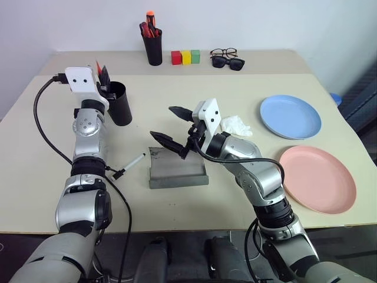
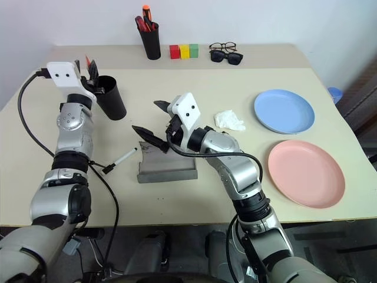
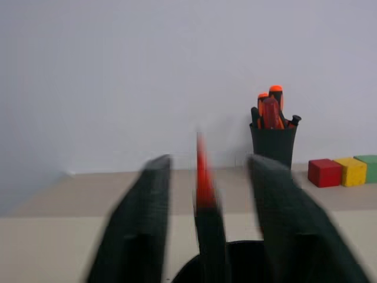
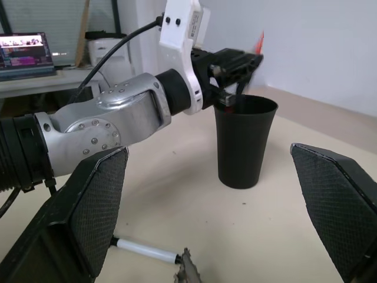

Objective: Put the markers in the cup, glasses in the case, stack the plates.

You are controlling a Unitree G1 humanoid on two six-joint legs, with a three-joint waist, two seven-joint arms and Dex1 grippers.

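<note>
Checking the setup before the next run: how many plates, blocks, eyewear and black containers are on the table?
Plates: 2, light blue plate and pink plate
Blocks: 3, red block, yellow block, green block
Eyewear: 2, glasses, sunglasses
Black containers: 2, cup, pen holder
Total: 9

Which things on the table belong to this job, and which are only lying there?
For the job: red-tipped marker, white marker, black cup, wire-rimmed glasses, grey case, blue plate, pink plate.

Lying about: pen holder, sunglasses, coloured blocks, crumpled tissue.
</note>
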